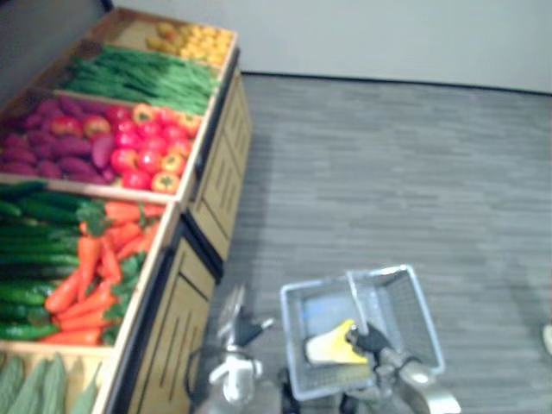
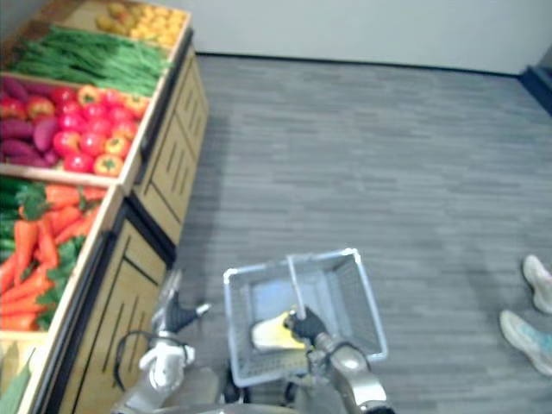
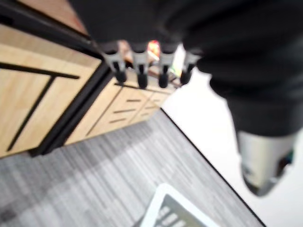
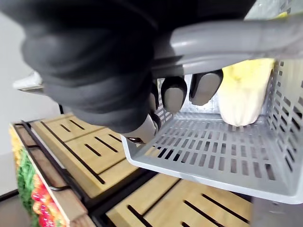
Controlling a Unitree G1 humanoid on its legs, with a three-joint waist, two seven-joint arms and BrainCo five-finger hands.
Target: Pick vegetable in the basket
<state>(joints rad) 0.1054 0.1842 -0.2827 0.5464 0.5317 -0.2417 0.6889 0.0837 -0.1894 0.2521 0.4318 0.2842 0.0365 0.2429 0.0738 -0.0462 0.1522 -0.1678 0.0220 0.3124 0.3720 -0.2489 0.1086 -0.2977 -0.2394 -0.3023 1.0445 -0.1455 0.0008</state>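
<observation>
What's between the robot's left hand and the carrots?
The stand's wooden rim and the cabinet front below it lie between the left hand and the carrots, as the left eye view shows.

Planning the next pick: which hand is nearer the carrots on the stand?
Left. The left hand hangs just off the front of the stand, close to the carrots. The right hand is farther out, curled round the handle of the basket.

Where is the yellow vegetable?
Low in the eye views, the yellow vegetable lies inside the grey basket, which the right hand holds by its handle over the floor, right of the wooden produce stand.
</observation>
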